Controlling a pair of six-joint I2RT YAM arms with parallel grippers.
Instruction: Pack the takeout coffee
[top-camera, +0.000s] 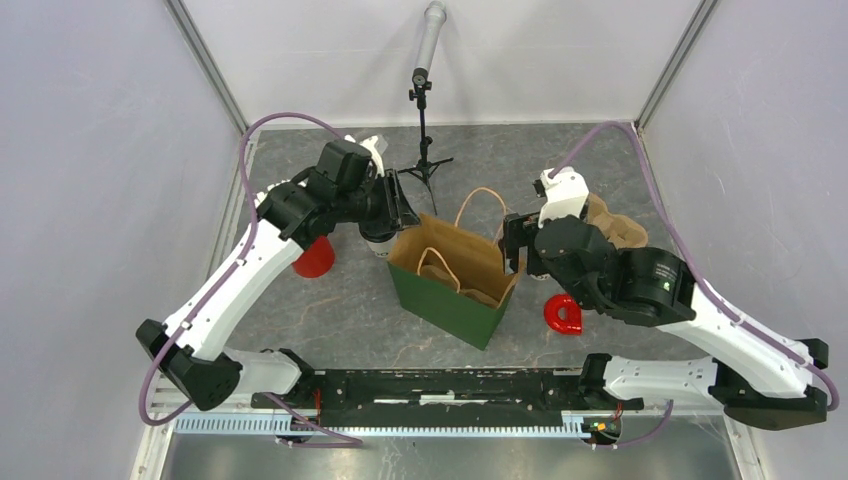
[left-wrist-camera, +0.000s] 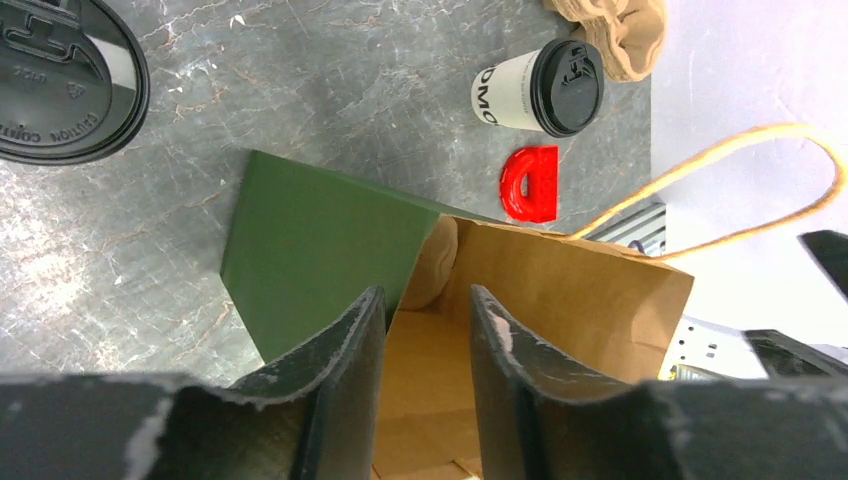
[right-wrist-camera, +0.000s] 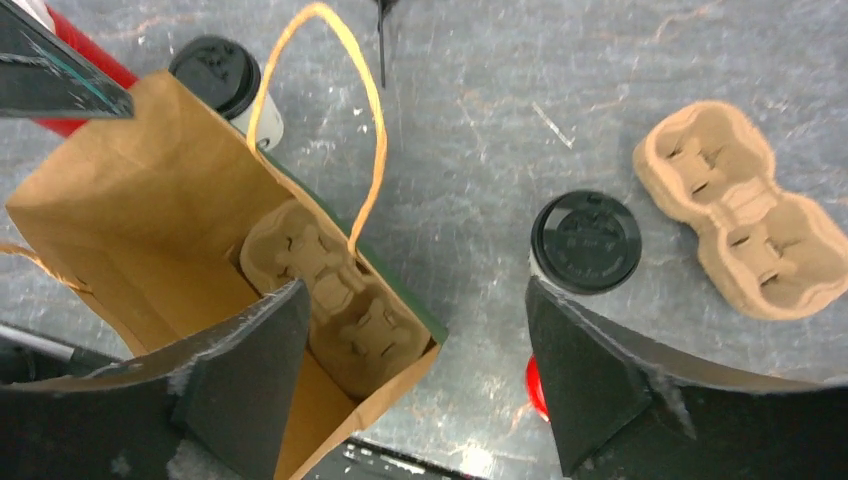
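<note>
One cup (left-wrist-camera: 505, 95) stands right of the bag (right-wrist-camera: 130, 200); the right gripper (right-wrist-camera: 410, 290), spread wide, should straddle it squarely below the lid (right-wrist-camera: 585, 240). Left gripper (left-wrist-camera: 427, 295), slightly parted, hangs over the bag.

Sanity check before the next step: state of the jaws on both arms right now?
left gripper: jaws partly open, gripping nothing.
right gripper: jaws wide open, empty.
</note>
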